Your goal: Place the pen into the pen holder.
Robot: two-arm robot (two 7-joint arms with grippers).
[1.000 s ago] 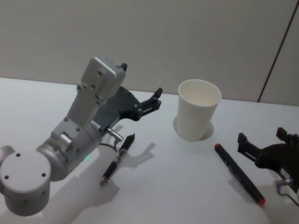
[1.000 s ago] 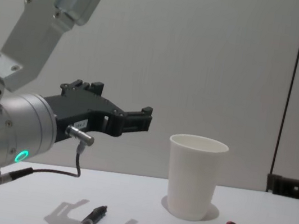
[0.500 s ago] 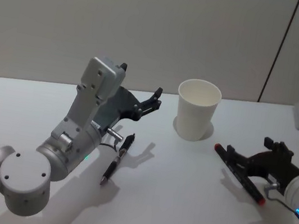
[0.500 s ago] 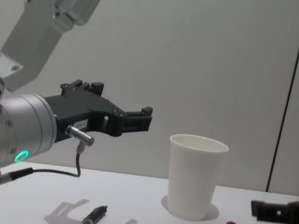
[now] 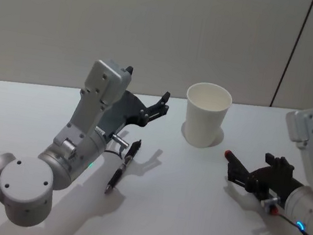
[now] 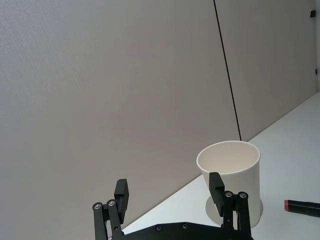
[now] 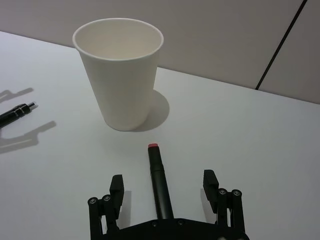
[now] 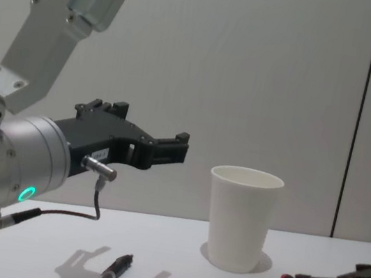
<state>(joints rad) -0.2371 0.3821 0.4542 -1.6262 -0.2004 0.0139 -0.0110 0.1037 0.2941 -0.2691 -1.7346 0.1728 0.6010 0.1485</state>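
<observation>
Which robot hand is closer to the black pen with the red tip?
Right. The right gripper straddles the red-tipped pen, open; the left gripper hovers raised on the cup's other side.

R tool (image 7: 163, 181) spread astride red-tip pen (image 7: 156, 165); white cup (image 7: 120, 75) beyond.

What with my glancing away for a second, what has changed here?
The right end effector swung in and down over the red-tipped marker; its open fingers now straddle it, not yet closed. The marker, the left end effector, the black pen and the paper cup stayed put.
</observation>
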